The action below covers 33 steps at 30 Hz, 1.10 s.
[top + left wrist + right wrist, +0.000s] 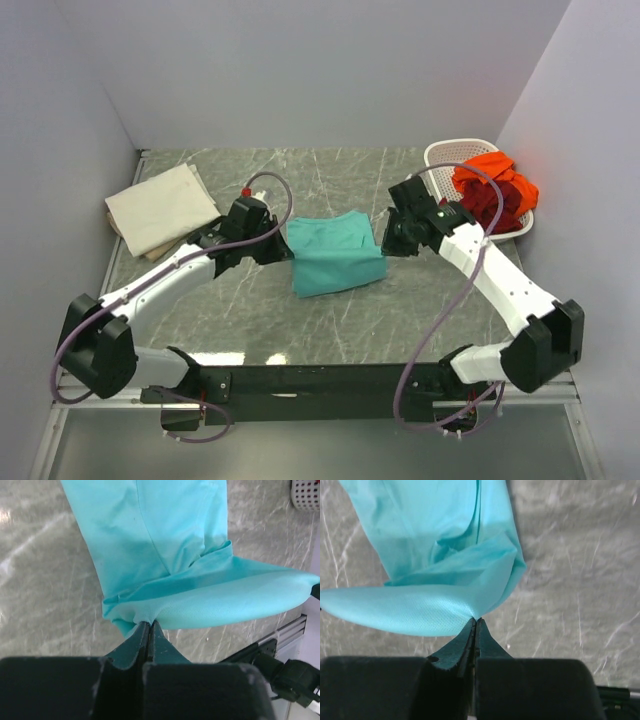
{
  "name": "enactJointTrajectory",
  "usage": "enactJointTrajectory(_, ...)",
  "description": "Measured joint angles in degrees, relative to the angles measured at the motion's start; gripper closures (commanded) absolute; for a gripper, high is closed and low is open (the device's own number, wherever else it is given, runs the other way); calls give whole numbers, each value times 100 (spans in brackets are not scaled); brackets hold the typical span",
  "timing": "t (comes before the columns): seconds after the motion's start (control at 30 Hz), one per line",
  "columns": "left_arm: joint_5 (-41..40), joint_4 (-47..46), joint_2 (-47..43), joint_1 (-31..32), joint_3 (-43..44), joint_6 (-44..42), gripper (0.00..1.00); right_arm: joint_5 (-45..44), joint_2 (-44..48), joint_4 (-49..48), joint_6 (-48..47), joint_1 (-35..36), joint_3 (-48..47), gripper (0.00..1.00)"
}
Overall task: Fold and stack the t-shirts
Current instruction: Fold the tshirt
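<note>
The teal t-shirt point(335, 252) lies partly folded on the table's middle. My left gripper point(283, 247) is shut on its left edge, seen in the left wrist view point(149, 622) pinching the cloth point(165, 545). My right gripper point(385, 240) is shut on its right edge, seen in the right wrist view point(476, 620) pinching the cloth point(440, 540). The held edge is lifted and stretched between both grippers. A folded cream t-shirt point(162, 208) lies at the back left. Orange point(495, 172) and dark red point(488, 207) t-shirts sit in the basket.
A white lattice basket point(447, 152) stands at the back right against the wall; its corner shows in the left wrist view point(306, 494). The grey marble tabletop point(330, 320) is walled on three sides. A metal rail runs along the near edge.
</note>
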State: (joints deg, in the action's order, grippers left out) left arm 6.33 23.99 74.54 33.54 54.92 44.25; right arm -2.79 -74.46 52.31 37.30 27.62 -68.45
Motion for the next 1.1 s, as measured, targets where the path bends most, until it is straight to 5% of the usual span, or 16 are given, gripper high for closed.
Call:
enactJointTrajectory(0.83,1209,-938,1600,-1329,769,-302,100,219,-2625,-369,-1102,-706,-2426,100)
enactJointTrajectory(1.1,1582,-1001,1530,-1375,647,-339,100,391,-2328,-446,-1117,-726,-1978,100)
